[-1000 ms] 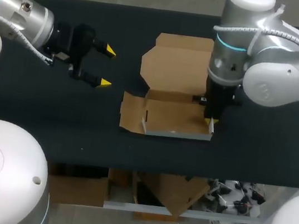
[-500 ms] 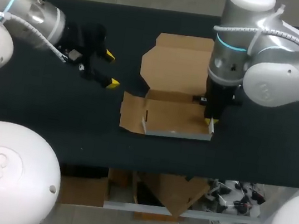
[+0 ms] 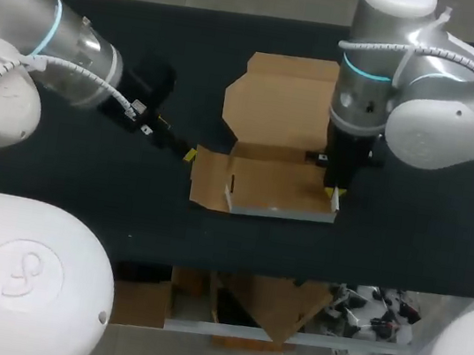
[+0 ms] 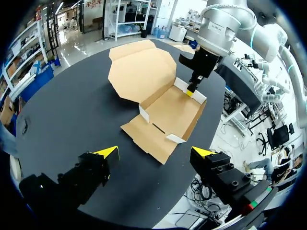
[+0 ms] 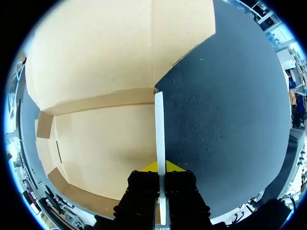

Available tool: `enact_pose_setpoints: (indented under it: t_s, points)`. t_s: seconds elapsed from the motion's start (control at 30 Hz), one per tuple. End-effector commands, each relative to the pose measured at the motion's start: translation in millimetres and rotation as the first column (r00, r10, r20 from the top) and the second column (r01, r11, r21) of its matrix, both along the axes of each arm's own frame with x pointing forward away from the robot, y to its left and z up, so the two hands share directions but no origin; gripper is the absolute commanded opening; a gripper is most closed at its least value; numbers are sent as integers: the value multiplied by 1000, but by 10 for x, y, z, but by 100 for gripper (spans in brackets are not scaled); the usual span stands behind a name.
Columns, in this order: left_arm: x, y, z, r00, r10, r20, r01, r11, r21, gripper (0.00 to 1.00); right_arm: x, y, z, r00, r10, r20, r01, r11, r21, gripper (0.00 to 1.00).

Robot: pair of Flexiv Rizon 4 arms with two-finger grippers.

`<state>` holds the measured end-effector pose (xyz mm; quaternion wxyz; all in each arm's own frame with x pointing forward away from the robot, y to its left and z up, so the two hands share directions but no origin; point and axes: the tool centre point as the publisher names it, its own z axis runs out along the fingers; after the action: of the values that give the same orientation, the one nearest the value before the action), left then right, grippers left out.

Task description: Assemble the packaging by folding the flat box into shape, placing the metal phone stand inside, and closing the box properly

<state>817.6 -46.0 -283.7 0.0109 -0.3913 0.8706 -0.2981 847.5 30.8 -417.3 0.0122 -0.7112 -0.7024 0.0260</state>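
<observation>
- box (image 3: 270, 191) sits half folded near front edge of black table (image 3: 83, 190); shallow tray w/ front wall up; side flap (image 3: 208, 178) lies flat, out toward L side
- R gripper (image 3: 334, 194) comes straight down at tray's R end; fingers pressed together on the thin upright side wall (image 5: 159, 124), one each side, pinching it
- L gripper (image 4: 156, 153) low over table next to the flap; fingers spread wide, holding nothing; flap's corner just ahead of them; contact: can't tell
- lid (image 3: 279, 103) furthest back; open, lying flat behind tray
</observation>
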Motion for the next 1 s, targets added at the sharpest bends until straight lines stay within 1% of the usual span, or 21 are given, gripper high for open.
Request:
enact_pose_setpoints:
  t_s: [0.03, 0.07, 0.13, 0.2, 0.23, 0.27, 0.3, 0.33, 0.43, 0.47, 0.57, 0.67, 0.77, 0.8, 0.83, 0.9, 0.93, 0.97, 1.0]
  points:
    - [66, -116, -143, 739, 544, -396, -526, 834, 164, 100, -4, 0, 5, 1000, -1, 0, 1, 1000, -1, 0]
    - [61, -120, -165, 729, 549, -409, -533, 830, 163, 100, -4, 0, 5, 1000, -1, 0, 1, 1000, -1, 0]
    - [44, -133, -213, 697, 570, -436, -559, 812, 167, 100, -4, 0, 5, 1000, -1, 0, 1, 1000, -1, 0]
    - [29, -143, -269, 669, 570, -476, -570, 805, 164, 100, -4, 0, 5, 1000, -1, 0, 1, 1000, -1, 0]
    - [21, -149, -292, 658, 582, -478, -581, 796, 170, 100, -4, 0, 5, 1000, -1, 0, 1, 1000, -1, 0]
    - [15, -154, -317, 646, 582, -495, -584, 794, 172, 100, -4, 0, 5, 1000, -1, 0, 1, 1000, -1, 0]
    - [9, -153, -337, 639, 579, -507, -585, 793, 169, 100, -4, 0, 5, 1000, -1, 0, 1, 1000, -1, 0]
    - [3, -156, -351, 632, 588, -505, -591, 787, 176, 100, -4, 0, 5, 1000, -1, 0, 1, 1000, -1, 0]
    - [13, -151, -395, 601, 598, -531, -612, 771, 176, 100, -4, 0, 5, 1000, -1, 0, 1, 1000, -1, 0]
    - [27, -136, -418, 581, 605, -544, -625, 760, 177, 100, -4, 0, 5, 1000, -1, 0, 1, 1000, -1, 0]
    - [52, -102, -470, 553, 602, -575, -641, 749, 168, 100, -4, 0, 5, 1000, -1, 0, 1, 1000, -1, 0]
    - [81, -89, -546, 537, 579, -613, -648, 749, 140, 100, -4, 0, 5, 1000, -1, 0, 1, 1000, -1, 0]
    - [116, -80, -615, 546, 544, -637, -646, 758, 93, 100, -4, 0, 5, 1000, -1, 0, 1, 1000, -1, 0]
    - [127, -82, -626, 561, 519, -645, -642, 764, 57, 100, -4, 0, 5, 1000, -1, 0, 1, 1000, -1, 0]
    - [137, -75, -638, 563, 514, -647, -641, 766, 50, 100, -4, 0, 5, 1000, -1, 0, 1, 1000, -1, 0]
    - [150, -78, -653, 589, 485, -646, -635, 773, 2, 100, -4, 0, 5, 1000, -1, 0, 1, 1000, -1, 0]
    - [156, -76, -664, 591, 481, -648, -635, 772, -7, 100, -4, 0, 5, 1000, -1, 0, 1, 1000, -1, 0]
    - [162, -75, -672, 602, 473, -643, -633, 774, -23, 100, -4, 0, 5, 1000, -1, 0, 1, 1000, -1, 0]
    - [168, -74, -680, 603, 469, -645, -630, 776, -25, 100, -4, 0, 5, 1000, -1, 0, 1, 1000, -1, 0]
